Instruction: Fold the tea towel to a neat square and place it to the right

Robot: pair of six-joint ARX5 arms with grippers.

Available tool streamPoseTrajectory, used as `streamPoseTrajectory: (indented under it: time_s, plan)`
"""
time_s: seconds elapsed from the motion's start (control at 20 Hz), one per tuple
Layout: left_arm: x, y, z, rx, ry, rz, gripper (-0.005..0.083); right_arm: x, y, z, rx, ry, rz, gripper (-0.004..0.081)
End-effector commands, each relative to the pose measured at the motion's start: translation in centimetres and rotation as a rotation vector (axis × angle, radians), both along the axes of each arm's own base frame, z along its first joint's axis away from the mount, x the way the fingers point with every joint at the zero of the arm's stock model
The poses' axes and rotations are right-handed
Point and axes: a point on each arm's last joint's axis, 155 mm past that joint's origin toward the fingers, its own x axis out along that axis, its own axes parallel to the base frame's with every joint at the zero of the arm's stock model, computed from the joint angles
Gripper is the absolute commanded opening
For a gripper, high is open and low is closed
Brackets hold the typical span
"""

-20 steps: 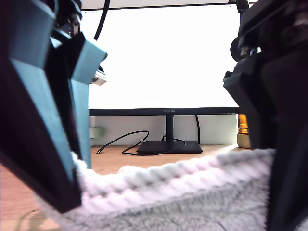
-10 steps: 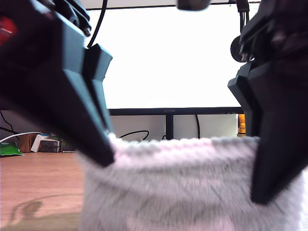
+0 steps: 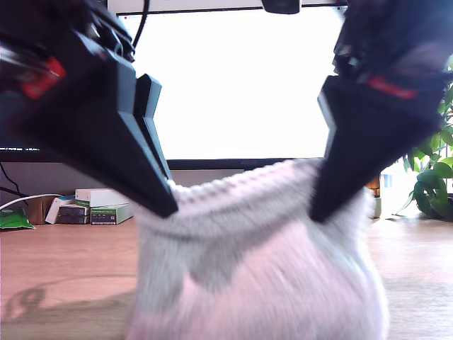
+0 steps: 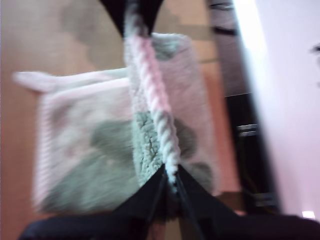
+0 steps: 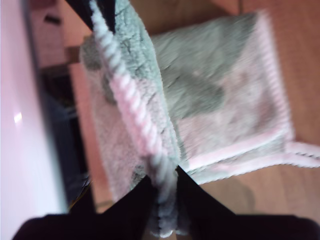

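Note:
The tea towel [image 3: 255,276] is a fluffy off-white and pale pink cloth that hangs from its thick ribbed hem between two black grippers. In the exterior view one arm's gripper [image 3: 168,205] pinches the hem on that view's left, the other arm's gripper [image 3: 317,212] on its right. My first gripper [image 4: 170,182] is shut on the twisted hem of the tea towel [image 4: 150,100]. My second gripper [image 5: 162,175] is shut on the hem's other end, with the tea towel [image 5: 210,95] draping down to the wooden table. A small corner loop [image 4: 30,80] sticks out.
A bright monitor [image 3: 241,85] stands close behind the towel. On the wooden table [image 3: 56,269] lie small boxes [image 3: 102,209] at the exterior view's left. A green plant [image 3: 435,177] is at that view's right edge.
Both grippers have risen with the hem, so the towel went from sagging low to hanging taut. The grippers have also come closer together.

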Motion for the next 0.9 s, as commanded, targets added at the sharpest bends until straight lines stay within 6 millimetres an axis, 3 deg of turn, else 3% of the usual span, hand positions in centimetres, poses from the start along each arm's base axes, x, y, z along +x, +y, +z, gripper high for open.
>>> streamPoseTrajectory:
  time_s: [0.0, 0.2, 0.35, 0.55, 0.85]
  plan:
    - [1.2, 0.9, -0.3, 0.005, -0.021, 0.034, -0.0024, 1.0, 0.1, -0.7, -0.012, -0.003, -0.022, -0.0012]
    - [2.7, 1.5, -0.1, 0.000, -0.046, 0.072, -0.0024, 2.8, 0.1, -1.7, -0.028, -0.025, -0.059, -0.0012]
    - [4.1, 1.3, 0.2, -0.026, -0.073, 0.096, -0.0024, 4.3, 0.1, -1.4, -0.025, -0.065, -0.091, -0.0012]
    - [5.0, 1.0, -1.2, -0.012, -0.062, 0.102, -0.0024, 5.8, 0.1, -0.9, -0.016, -0.083, -0.121, -0.0012]
    - [6.8, 0.7, -2.4, -0.011, -0.084, 0.111, -0.0024, 7.5, -0.3, -2.6, -0.033, -0.074, -0.154, -0.0012]
